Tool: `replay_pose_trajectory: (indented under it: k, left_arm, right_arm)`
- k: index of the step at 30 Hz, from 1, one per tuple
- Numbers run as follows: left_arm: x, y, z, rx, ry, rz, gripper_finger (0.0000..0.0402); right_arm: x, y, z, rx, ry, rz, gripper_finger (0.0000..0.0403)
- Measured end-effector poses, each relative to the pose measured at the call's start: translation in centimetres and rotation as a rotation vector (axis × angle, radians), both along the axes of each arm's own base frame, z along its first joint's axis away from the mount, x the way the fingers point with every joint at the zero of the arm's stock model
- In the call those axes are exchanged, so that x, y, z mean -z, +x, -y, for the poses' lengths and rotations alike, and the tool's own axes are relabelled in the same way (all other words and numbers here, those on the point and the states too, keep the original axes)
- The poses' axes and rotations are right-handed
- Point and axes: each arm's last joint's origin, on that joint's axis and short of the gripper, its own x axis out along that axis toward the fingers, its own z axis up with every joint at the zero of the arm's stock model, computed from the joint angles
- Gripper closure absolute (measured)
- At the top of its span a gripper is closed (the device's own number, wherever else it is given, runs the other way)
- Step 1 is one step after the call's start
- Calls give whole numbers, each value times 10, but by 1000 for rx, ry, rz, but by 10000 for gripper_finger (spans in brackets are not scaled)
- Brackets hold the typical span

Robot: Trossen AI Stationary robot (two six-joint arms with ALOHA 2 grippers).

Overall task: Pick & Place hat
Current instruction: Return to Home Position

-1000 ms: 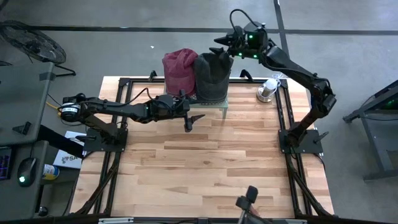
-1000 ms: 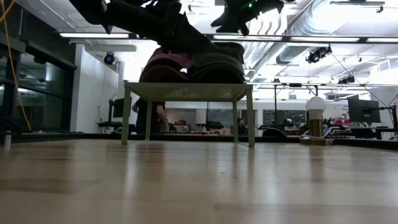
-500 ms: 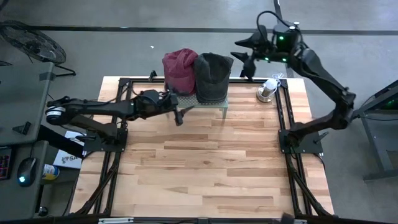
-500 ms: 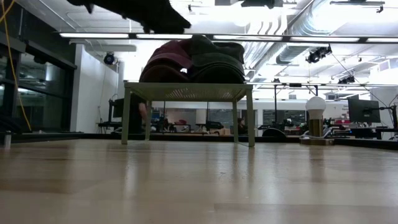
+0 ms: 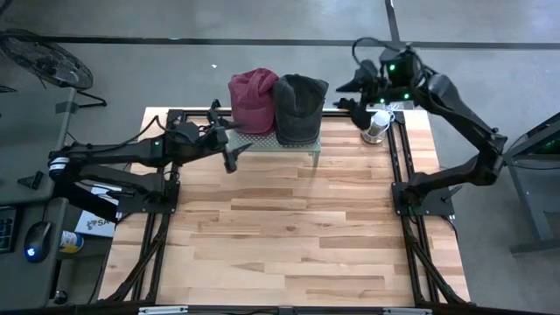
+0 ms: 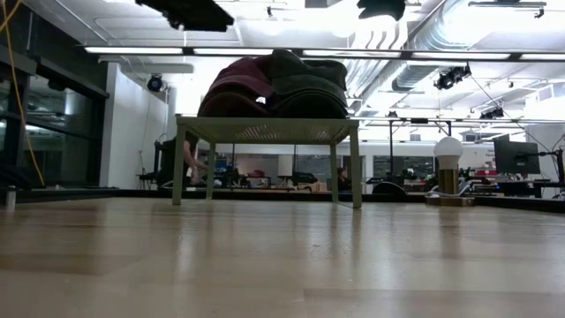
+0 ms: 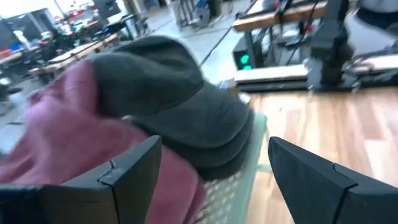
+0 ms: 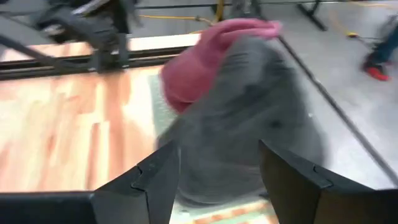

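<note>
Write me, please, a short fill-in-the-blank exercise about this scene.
The black caps and the red caps both rest on the green ___.
The left end effector and the right end effector are both ___ and empty.
Of the two stacks, the ___ one lies nearer the left end effector.
Missing words: shelf; open; red.

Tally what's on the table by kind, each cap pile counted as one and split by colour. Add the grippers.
Red cap pile: 1
Black cap pile: 1
Shelf under both piles: 1
Small round-topped object by the table's right rear corner: 1
Grippers, both open and empty: 2 (left gripper, right gripper)
Total: 6
</note>
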Motion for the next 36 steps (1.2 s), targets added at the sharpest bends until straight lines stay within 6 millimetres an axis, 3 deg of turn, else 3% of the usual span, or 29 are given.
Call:
replay_pose_trajectory:
  k: [4,11,17,28,36]
  left_arm:
    - [5,-16,1,-38,-11,-98,111]
    - [21,-29,4,-31,-106,-149,111]
    - [49,-34,5,-16,-147,-102,111]
    - [91,-47,8,13,-158,44,111]
    - [109,-57,10,67,-184,99,111]
  right_arm:
    - [21,10,-12,-60,16,19,198]
    - [97,23,-30,-97,53,137,194]
    - [147,19,-42,-85,58,267,193]
    - [202,-2,-73,-136,78,489,194]
    - [240,-17,-85,-76,111,513,198]
